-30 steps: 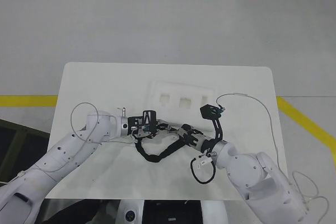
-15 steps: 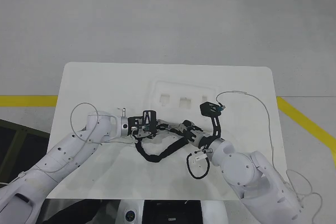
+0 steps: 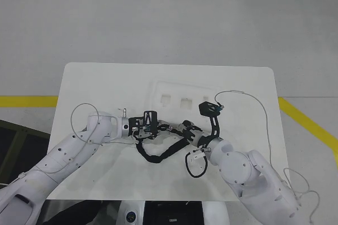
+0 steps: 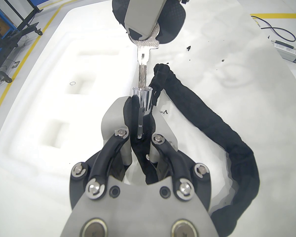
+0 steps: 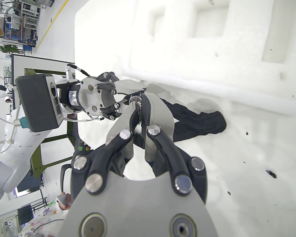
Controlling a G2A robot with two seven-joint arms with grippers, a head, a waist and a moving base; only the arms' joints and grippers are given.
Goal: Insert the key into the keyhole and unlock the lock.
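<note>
My left gripper is shut on the chrome lock cylinder, which points its keyhole away from the wrist. A black fabric-covered chain runs from the lock in a loop over the white table. The silver key is in line with the cylinder, its blade tip in the keyhole. My right gripper is shut on the key's head. In the right wrist view the right gripper holds the key facing the left gripper. In the top view both grippers meet at the lock mid-table.
A white foam tray with rectangular recesses lies just behind the lock, also seen as the tray from above. A small grey box with a cable sits near the table's edge. Black crumbs dot the table.
The right arm's forearm and elbow have shifted left, toward the table's middle, with the gripper staying at the lock. The left arm has kept still.
</note>
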